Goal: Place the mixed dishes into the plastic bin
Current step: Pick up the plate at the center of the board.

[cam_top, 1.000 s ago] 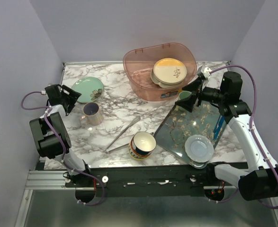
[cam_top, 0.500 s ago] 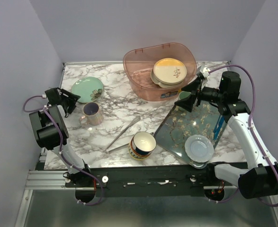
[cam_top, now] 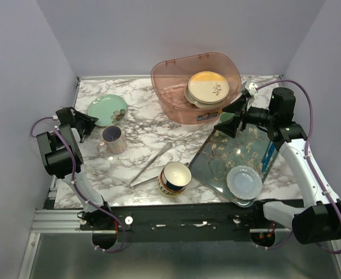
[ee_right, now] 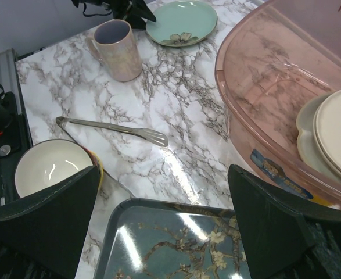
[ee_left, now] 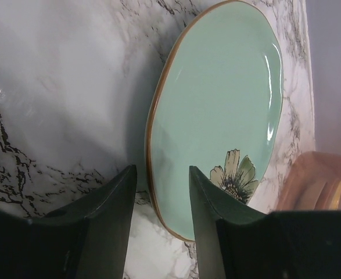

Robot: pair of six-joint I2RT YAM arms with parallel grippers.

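Observation:
The mint-green plate (cam_top: 107, 109) (ee_left: 216, 116) lies flat at the back left of the marble table. My left gripper (cam_top: 89, 123) (ee_left: 161, 168) is at its left edge. Its jaws stand either side of the brown rim, still apart, with a gap showing. The pink plastic bin (cam_top: 170, 87) (ee_right: 263, 75) at the back centre holds a yellow-and-cream plate (cam_top: 208, 86) on top of other crockery. The lilac mug (cam_top: 112, 138) and the navy-and-yellow bowl (cam_top: 175, 178) stand on the table. My right gripper (cam_top: 231, 119) (ee_right: 163, 170) hovers wide open and empty over the tray's far corner.
Metal tongs (cam_top: 153, 163) lie between the mug and the bowl. A floral tray (cam_top: 228, 154) at the right front carries a pale blue saucer (cam_top: 244, 182). Walls close in the left, back and right sides.
My left gripper's jaws have narrowed around the mint-green plate's rim, and the left arm has shifted slightly. The right arm has not moved.

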